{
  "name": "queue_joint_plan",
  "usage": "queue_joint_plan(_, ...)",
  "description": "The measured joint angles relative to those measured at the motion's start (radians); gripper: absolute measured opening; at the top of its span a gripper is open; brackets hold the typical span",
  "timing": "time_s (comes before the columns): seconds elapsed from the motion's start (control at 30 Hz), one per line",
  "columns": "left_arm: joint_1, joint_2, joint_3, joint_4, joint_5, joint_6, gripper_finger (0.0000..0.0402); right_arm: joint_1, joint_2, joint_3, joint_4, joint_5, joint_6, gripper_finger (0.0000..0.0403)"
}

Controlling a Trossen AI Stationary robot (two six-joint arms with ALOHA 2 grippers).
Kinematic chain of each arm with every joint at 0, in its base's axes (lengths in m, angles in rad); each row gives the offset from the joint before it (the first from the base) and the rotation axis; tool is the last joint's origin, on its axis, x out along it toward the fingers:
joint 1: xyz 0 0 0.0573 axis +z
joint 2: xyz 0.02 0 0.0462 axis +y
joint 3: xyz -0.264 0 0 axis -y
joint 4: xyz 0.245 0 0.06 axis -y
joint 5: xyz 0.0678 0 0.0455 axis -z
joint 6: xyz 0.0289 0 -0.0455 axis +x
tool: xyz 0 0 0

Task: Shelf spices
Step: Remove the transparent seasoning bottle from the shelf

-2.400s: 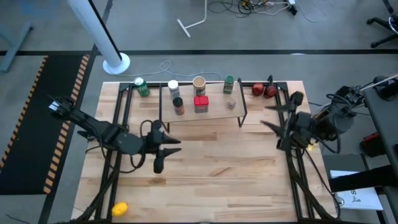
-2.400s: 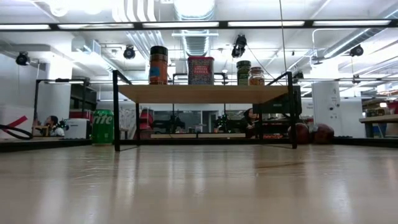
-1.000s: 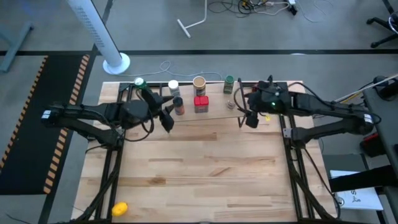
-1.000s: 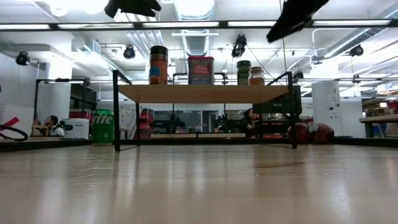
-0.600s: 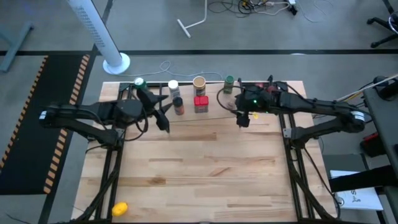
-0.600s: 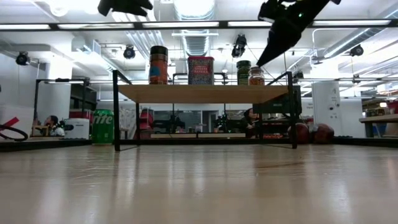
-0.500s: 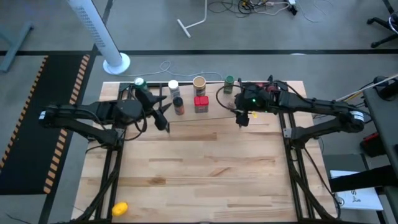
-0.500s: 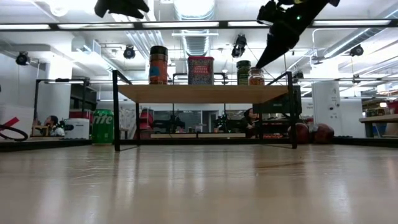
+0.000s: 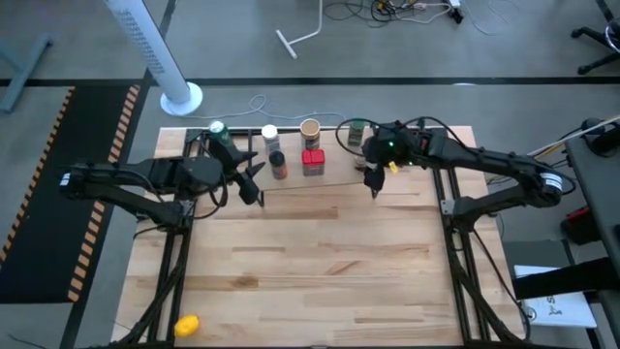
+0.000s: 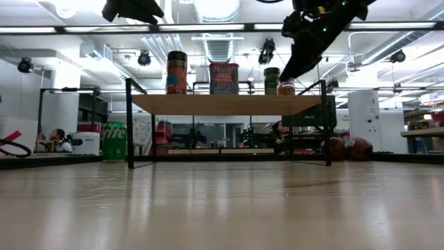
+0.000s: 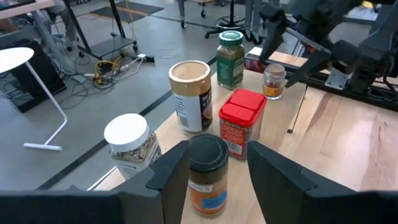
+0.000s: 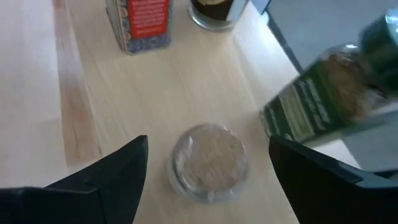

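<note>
The shelf (image 9: 334, 179) stands at the table's far edge, its pale top (image 10: 225, 104) carrying the spices. They are a white-capped jar (image 11: 129, 142), a tan tub (image 11: 191, 94), a red tin (image 11: 241, 121), a green-capped jar (image 12: 326, 106), a dark-capped brown jar (image 11: 208, 177) and a small clear jar (image 12: 208, 158). My left gripper (image 9: 254, 187) is open, a finger on either side of the dark-capped jar, touching nothing. My right gripper (image 9: 373, 182) hangs open above the small clear jar, its fingers to both sides.
A green can (image 9: 221, 137) stands left of the shelf. Red fruits (image 10: 347, 148) sit right of it at the far edge. A yellow object (image 9: 184, 325) lies at the near left corner. The wooden table in front of the shelf is bare.
My right gripper has gone toward the table's left edge and down, and now hangs over the small clear jar. My left gripper has moved to the dark-capped jar. The spices have not moved.
</note>
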Motion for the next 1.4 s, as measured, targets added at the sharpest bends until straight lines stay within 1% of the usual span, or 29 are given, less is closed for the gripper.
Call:
queue_joint_plan(0.2,0.000,-0.002,0.000,0.000,0.000,0.000,0.0147,0.000,0.059,-0.001,0.009,-0.011,-0.007,0.0298)
queue_joint_plan(0.37,-0.002,0.001,-0.001,-0.004,0.005,-0.007,0.0141,0.000,0.097,-0.001,0.012,-0.002,-0.007,0.0274)
queue_joint_plan(0.5,-0.005,0.001,-0.004,-0.007,0.022,-0.012,0.0137,-0.004,0.102,-0.001,0.013,0.016,-0.007,0.0237)
queue_joint_plan(0.67,-0.007,0.001,-0.004,-0.010,0.023,-0.022,0.0134,-0.009,0.089,-0.001,0.012,0.027,-0.009,0.0173)
queue_joint_plan(0.7,-0.007,0.001,-0.004,-0.014,0.023,-0.026,0.0135,-0.010,0.086,-0.001,0.013,0.027,-0.011,0.0170)
queue_joint_plan(0.93,-0.007,0.002,-0.004,-0.038,0.026,-0.053,0.0135,-0.009,0.066,-0.001,-0.001,0.025,0.003,0.0170)
queue_joint_plan(1.03,-0.009,0.004,-0.004,-0.039,0.027,-0.057,0.0132,0.006,0.030,-0.002,-0.017,0.016,0.036,0.0170)
queue_joint_plan(1.1,-0.010,0.004,-0.004,-0.039,0.027,-0.060,0.0131,0.021,-0.007,-0.002,-0.048,-0.015,0.059,0.0170)
queue_joint_plan(1.2,-0.012,0.004,-0.004,-0.038,0.028,-0.061,0.0129,0.060,-0.069,-0.002,-0.074,-0.075,0.096,0.0170)
queue_joint_plan(1.4,-0.016,0.004,-0.017,-0.035,0.028,-0.077,0.0128,0.203,-0.182,-0.004,-0.103,-0.080,0.199,0.0170)
